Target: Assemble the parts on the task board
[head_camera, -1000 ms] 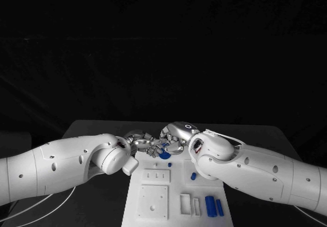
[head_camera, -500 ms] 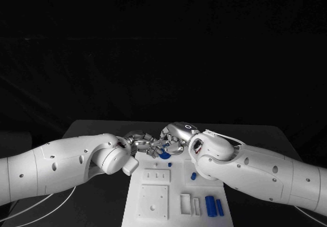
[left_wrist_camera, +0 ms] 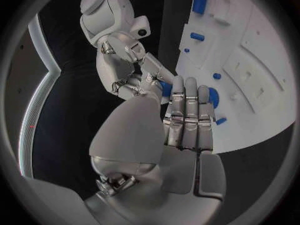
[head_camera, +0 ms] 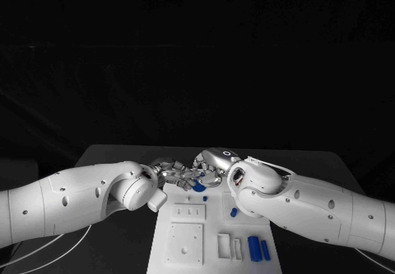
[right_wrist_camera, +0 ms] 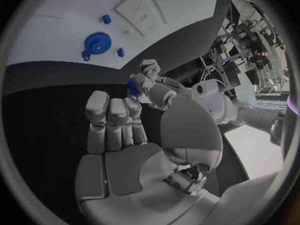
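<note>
My two hands meet fingertip to fingertip over the far end of the white task board (head_camera: 188,242). My left hand (head_camera: 170,170) and right hand (head_camera: 212,167) both have fingers closed on one small blue part (head_camera: 198,186), held between them just above the board. In the right wrist view the left hand's fingers (right_wrist_camera: 150,80) wrap the blue part (right_wrist_camera: 132,88). The left wrist view has the right hand's fingers (left_wrist_camera: 152,78) reaching onto the same blue part (left_wrist_camera: 165,88). A blue gear (right_wrist_camera: 95,42) lies on the board beneath the hands.
On the board lie a small blue peg (head_camera: 205,198), a short blue piece (head_camera: 233,212) and two long blue cylinders (head_camera: 253,249) near its front right corner. White raised blocks (head_camera: 188,212) stand on its left half. Black table (head_camera: 115,157) surrounds the board.
</note>
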{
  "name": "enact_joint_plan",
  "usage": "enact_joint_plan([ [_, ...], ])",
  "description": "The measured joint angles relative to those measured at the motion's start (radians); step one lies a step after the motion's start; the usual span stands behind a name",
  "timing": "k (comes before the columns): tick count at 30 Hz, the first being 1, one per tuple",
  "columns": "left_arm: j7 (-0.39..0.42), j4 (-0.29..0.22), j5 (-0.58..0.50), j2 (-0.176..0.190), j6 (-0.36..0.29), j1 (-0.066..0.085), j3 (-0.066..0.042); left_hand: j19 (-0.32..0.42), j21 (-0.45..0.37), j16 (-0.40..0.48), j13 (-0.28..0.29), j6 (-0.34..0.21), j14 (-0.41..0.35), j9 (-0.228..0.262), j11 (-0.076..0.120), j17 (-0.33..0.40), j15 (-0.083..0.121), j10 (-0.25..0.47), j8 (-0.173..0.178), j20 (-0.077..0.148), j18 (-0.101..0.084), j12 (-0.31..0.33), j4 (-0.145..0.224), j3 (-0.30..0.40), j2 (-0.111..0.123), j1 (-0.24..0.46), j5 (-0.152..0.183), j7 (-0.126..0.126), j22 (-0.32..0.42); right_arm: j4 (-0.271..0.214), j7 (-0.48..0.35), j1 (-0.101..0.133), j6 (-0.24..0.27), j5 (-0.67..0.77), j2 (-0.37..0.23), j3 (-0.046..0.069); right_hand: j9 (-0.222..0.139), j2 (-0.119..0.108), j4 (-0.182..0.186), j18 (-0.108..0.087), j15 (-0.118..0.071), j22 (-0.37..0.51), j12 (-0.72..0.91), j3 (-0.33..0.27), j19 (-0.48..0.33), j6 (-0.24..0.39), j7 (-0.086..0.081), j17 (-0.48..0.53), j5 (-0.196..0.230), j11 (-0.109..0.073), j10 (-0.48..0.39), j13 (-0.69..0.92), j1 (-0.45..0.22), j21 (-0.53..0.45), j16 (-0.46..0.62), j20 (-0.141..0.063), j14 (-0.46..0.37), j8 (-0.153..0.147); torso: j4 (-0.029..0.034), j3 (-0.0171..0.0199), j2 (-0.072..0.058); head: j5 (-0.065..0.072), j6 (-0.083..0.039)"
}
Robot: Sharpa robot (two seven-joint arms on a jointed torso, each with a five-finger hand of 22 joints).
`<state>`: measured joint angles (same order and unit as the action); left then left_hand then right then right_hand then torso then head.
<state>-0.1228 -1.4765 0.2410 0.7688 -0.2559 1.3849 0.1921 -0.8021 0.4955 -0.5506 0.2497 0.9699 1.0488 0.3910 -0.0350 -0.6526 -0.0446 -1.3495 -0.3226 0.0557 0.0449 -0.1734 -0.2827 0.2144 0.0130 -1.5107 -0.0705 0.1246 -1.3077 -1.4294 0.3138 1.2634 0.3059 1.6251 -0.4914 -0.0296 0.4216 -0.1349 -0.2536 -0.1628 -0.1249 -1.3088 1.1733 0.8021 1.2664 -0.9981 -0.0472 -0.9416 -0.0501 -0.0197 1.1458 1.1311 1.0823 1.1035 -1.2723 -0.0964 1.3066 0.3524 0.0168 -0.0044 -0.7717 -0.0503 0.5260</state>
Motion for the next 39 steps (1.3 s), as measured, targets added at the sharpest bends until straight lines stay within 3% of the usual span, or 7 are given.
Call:
enact_joint_plan([
  [7,-0.001,0.004,-0.002,-0.003,0.003,-0.001,0.000,0.004,0.000,-0.004,0.004,0.004,0.000,-0.001,0.005,-0.002,0.000,-0.005,0.000,0.003,-0.001,0.000,-0.004,0.004,-0.001,-0.001,-0.031,0.004,0.000,0.001,0.000,-0.001,0.000,0.000,-0.001,-0.001,0.000,-0.001,0.000,0.000,0.000,0.000,0.000,0.000,0.000,0.000,0.000,0.000,0.000,0.000,0.000,0.000,0.001,0.000,0.000,0.000,0.000,0.000,-0.0011,-0.0003,0.000,-0.001,0.002],
  [14,-0.004,0.005,-0.010,-0.003,0.006,-0.001,0.001,0.011,0.000,-0.005,0.011,0.003,0.000,-0.002,0.005,-0.004,0.000,-0.005,-0.006,0.003,-0.002,0.000,0.001,0.032,0.070,0.087,-0.209,0.004,0.000,0.001,0.000,-0.001,0.000,0.001,-0.001,-0.001,0.000,-0.007,0.000,0.000,0.000,0.000,0.000,0.000,0.000,0.000,0.000,0.000,0.000,0.000,0.000,0.000,-0.004,0.000,0.000,0.000,0.000,0.005,-0.0015,-0.0004,0.000,0.000,0.003],
  [23,-0.023,0.007,-0.013,-0.002,0.011,-0.001,0.001,0.011,0.015,-0.005,0.026,0.017,-0.004,0.013,0.003,-0.002,0.004,-0.003,-0.002,0.003,-0.007,0.004,-0.006,0.124,0.162,0.381,-0.049,-0.010,0.000,0.000,-0.001,-0.003,0.000,0.001,0.002,-0.003,0.013,-0.010,0.000,-0.001,0.000,0.000,0.000,0.000,0.000,0.000,0.000,0.000,0.000,0.000,0.000,0.000,-0.008,0.000,0.000,0.000,0.000,0.005,-0.0003,0.0003,0.000,0.001,0.007],
  [25,-0.026,0.007,-0.013,-0.002,0.012,-0.001,0.001,0.017,0.015,-0.008,0.029,0.018,-0.004,0.013,0.003,-0.003,0.004,-0.003,-0.002,0.003,-0.007,0.004,-0.003,0.132,0.162,0.405,-0.079,-0.011,0.000,0.000,-0.001,-0.004,-0.001,0.001,0.002,-0.003,0.013,-0.010,0.000,0.000,0.000,0.000,0.000,0.000,0.000,0.000,0.000,0.000,0.000,0.000,0.000,0.000,-0.008,0.000,0.000,0.000,0.000,0.005,-0.0004,0.0003,0.000,0.001,0.007],
  [29,-0.031,0.007,-0.016,-0.002,0.014,-0.001,0.001,0.033,0.021,-0.016,0.038,0.018,-0.004,0.021,0.003,-0.010,0.004,-0.003,-0.001,0.003,-0.007,-0.006,0.016,0.139,0.173,0.436,-0.263,-0.011,0.000,0.001,-0.001,-0.004,-0.001,0.001,0.002,-0.003,0.013,-0.009,0.000,0.000,0.000,0.000,0.000,0.000,0.000,0.000,0.000,0.000,0.000,0.000,0.000,0.000,-0.006,0.000,0.000,0.000,0.000,0.005,-0.0010,0.0007,0.000,0.001,0.008],
  [34,-0.034,0.007,-0.020,-0.001,0.016,-0.001,0.001,0.056,0.023,-0.030,0.057,0.018,-0.007,0.031,0.003,-0.020,0.007,-0.003,-0.013,0.005,-0.009,-0.030,0.136,0.164,0.142,0.466,-0.396,-0.011,0.000,0.002,-0.001,-0.004,-0.001,0.001,0.003,-0.003,0.011,-0.007,0.000,0.000,0.000,0.000,0.000,0.000,0.000,0.002,-0.002,0.000,0.000,0.000,0.000,0.000,-0.005,0.000,0.000,0.000,0.000,0.005,-0.0011,0.0008,0.000,0.001,0.009],
  [39,-0.037,0.006,-0.023,0.000,0.017,-0.001,0.001,0.057,0.033,-0.045,0.079,0.030,-0.007,0.042,0.009,-0.023,0.007,0.004,-0.015,0.004,-0.009,-0.065,0.342,0.259,0.118,0.589,-0.428,-0.013,0.000,0.001,-0.002,-0.004,-0.002,0.001,0.004,-0.003,0.010,-0.006,-0.003,-0.001,0.001,0.000,0.000,0.003,0.000,0.002,-0.002,0.000,0.000,0.000,0.000,0.000,-0.004,0.000,0.000,0.000,-0.001,0.005,-0.0010,0.0007,0.000,0.001,0.010],
])
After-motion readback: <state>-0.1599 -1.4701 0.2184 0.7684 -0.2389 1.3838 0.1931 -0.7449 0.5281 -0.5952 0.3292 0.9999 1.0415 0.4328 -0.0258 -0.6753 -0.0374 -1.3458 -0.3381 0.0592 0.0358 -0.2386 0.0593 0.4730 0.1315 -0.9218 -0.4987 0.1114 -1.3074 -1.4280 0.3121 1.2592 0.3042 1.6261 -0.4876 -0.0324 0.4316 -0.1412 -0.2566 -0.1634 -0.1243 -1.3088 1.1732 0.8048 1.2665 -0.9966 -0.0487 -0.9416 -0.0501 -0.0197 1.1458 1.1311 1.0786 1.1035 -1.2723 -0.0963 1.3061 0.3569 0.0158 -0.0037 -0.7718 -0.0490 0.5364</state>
